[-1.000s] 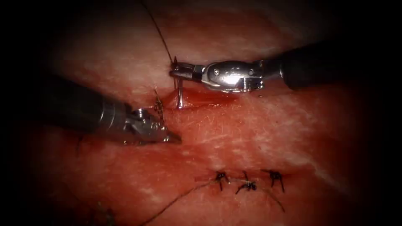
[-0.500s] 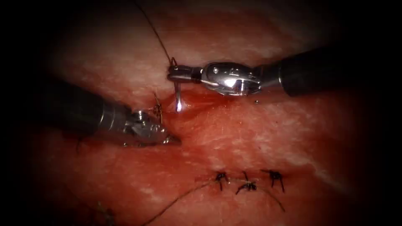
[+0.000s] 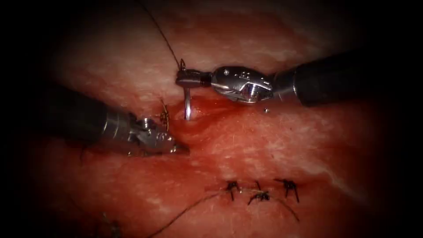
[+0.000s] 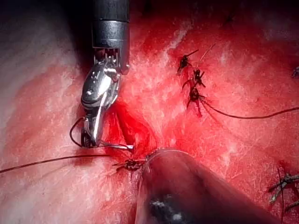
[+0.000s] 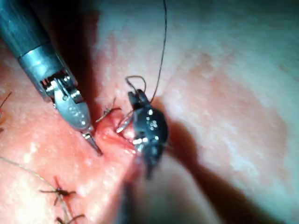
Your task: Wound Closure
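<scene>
One needle (image 3: 187, 103), right tool (image 3: 180, 79)-held, seemingly entering tissue (image 3: 273, 145).

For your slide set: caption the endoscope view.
Right tool holds the needle, tip in the tissue; left tool holds nothing.

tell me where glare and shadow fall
Endoscope view: dark edges, glare on the right tool, which holds the needle near its rear end, tip in the tissue at the cut; left tool holds nothing; right wrist view: shadow beside right tool.
</scene>
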Robot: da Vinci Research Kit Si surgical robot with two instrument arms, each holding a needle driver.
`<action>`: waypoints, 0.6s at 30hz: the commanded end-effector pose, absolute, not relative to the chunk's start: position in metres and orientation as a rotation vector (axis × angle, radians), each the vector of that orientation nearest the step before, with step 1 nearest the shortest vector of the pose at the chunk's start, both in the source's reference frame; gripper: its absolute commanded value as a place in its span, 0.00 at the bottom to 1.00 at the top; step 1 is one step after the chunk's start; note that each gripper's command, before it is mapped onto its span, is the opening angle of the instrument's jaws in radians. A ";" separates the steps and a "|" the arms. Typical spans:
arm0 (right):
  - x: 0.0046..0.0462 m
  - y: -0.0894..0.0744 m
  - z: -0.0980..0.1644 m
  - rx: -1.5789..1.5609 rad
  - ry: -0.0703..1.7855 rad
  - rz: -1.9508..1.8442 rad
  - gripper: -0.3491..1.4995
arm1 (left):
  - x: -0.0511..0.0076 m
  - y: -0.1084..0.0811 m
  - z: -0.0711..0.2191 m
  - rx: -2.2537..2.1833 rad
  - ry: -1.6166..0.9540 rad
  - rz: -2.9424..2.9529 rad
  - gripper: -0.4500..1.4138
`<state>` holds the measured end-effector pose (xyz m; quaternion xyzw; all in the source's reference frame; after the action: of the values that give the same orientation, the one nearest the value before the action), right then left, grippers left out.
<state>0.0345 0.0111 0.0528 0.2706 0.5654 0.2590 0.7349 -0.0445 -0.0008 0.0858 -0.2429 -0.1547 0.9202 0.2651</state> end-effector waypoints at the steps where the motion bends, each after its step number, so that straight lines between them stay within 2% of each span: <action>1: 0.0352 0.010 0.053 0.614 1.238 0.573 0.00 | -0.0449 -0.001 0.086 -0.656 -0.421 2.487 0.01; 10: 0.0355 0.008 0.052 0.748 1.198 0.587 0.00 | -0.0441 -0.001 0.086 -0.655 -0.413 2.492 0.00; 18: 0.0357 0.006 0.051 0.742 1.194 0.524 0.00 | -0.0441 -0.001 0.086 -0.655 -0.413 2.492 0.00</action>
<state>0.0351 0.0072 0.0503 0.3379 0.5414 0.2382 0.7321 -0.0436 -0.0007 0.0859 -0.2427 -0.1512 0.9213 0.2634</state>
